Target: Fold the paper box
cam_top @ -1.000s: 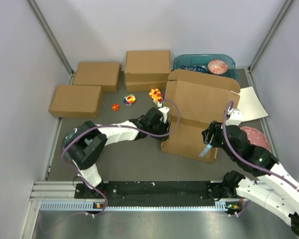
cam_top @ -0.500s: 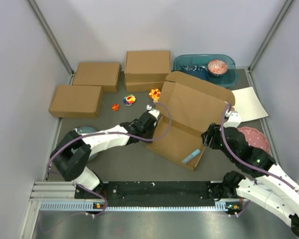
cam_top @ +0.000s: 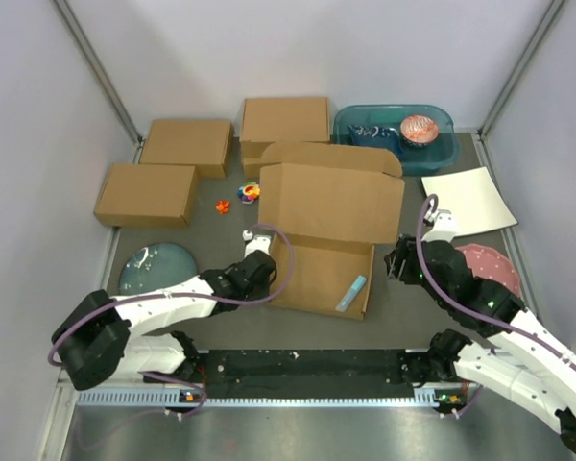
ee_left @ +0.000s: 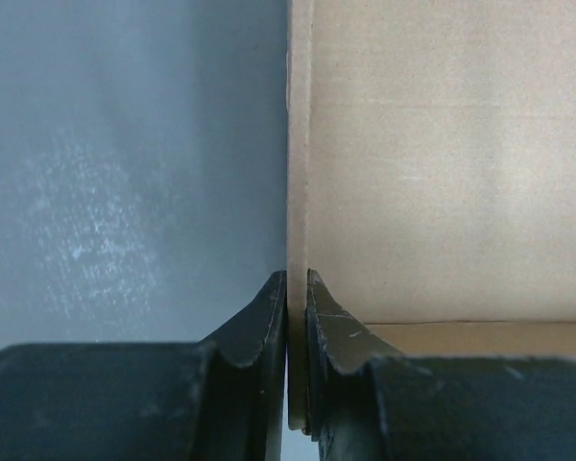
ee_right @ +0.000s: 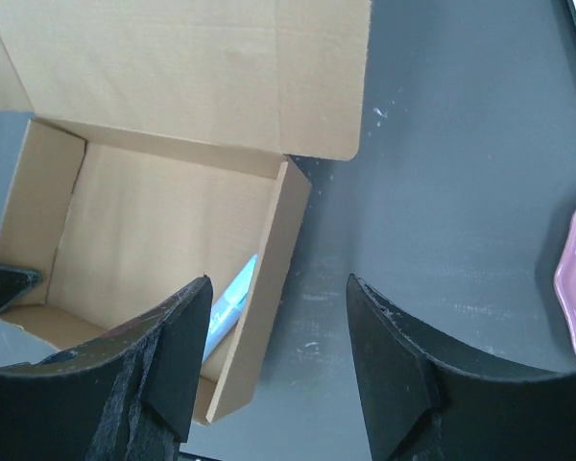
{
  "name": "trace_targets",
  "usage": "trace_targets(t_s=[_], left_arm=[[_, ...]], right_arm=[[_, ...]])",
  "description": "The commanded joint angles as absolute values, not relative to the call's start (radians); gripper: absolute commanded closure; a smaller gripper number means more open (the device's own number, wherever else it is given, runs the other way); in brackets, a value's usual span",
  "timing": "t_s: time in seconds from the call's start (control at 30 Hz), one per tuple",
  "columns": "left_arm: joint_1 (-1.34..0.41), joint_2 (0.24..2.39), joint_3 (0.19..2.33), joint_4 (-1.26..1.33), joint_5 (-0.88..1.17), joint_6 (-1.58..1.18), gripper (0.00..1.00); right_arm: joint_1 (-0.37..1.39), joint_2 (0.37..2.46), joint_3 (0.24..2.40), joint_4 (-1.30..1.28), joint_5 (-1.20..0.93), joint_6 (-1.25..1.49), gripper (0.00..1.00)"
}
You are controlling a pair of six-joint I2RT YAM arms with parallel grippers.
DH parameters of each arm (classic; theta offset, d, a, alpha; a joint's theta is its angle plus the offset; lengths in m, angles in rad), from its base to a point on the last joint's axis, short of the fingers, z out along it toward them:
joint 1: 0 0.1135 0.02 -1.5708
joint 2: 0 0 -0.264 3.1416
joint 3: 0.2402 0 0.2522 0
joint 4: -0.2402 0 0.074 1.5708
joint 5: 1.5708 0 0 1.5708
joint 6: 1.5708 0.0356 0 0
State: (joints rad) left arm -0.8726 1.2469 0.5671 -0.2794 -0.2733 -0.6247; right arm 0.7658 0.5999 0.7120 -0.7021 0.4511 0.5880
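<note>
Plain brown cardboard paper box (cam_top: 331, 206) sits in the middle of the dark table (cam_top: 211, 230). Its shallow tray is open at the near side and its hinged lid stands up behind. Inside the tray, against the right wall, lies a small pale-blue stick-shaped object (cam_top: 351, 293).

The left gripper (cam_top: 269, 274) has its black fingers (ee_left: 269, 317) pinched narrow on the tray's left wall, with the cardboard edge caught between them. The right gripper (cam_top: 396, 261) hangs just beside the box's right wall. Its fingers are partly open with nothing between them, and as far as I can see they are not touching the cardboard.

Behind and to the left stand several closed brown cardboard boxes (cam_top: 146, 193), and a teal plastic bin (cam_top: 442, 120) sits at the back right. A white square sheet (cam_top: 470, 197) and a pink plate (cam_top: 485, 257) lie to the right of the box. A round bluish glass lid (cam_top: 158, 267) lies by the left arm, and a few bright little toys (cam_top: 249, 192) are scattered just left of the lid flap.
</note>
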Motion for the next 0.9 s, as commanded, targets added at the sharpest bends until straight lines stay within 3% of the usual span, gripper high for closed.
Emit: trace_targets(t_s=[0.0,0.13,0.27,0.43,0.53,0.6,0.7,0.87], left_arm=[[-0.888,1.177,0.505,-0.304,-0.304,-0.723,0.83],[-0.887,1.115,0.523,-0.325,-0.34,-0.7,0.73],[-0.887,1.049,0.601,-0.394,-0.388,-0.672,0.47],[-0.888,0.971,0.724,-0.468,-0.457,-0.632,0.3],[-0.877,0.894,0.756,-0.393,-0.518,-0.536,0.17],[-0.792,0.859,0.764,-0.31,-0.445,-0.464,0.14],[-0.6,0.874,0.808,-0.206,-0.203,-0.39,0.12],[-0.353,1.065,0.971,-0.141,0.202,-0.279,0.11]], right_arm=[[0.773,0.617,0.795,-0.653,0.474,0.551,0.41],[0.775,0.649,0.854,-0.652,0.524,0.505,0.39],[0.773,0.678,0.905,-0.641,0.584,0.454,0.36],[0.75,0.732,0.95,-0.583,0.633,0.42,0.21],[0.616,0.758,0.924,-0.499,0.481,0.396,0.18],[0.415,0.785,0.916,-0.451,0.204,0.414,0.17],[0.258,0.825,0.878,-0.355,-0.059,0.477,0.16],[0.204,0.87,0.836,-0.203,-0.117,0.523,0.16]])
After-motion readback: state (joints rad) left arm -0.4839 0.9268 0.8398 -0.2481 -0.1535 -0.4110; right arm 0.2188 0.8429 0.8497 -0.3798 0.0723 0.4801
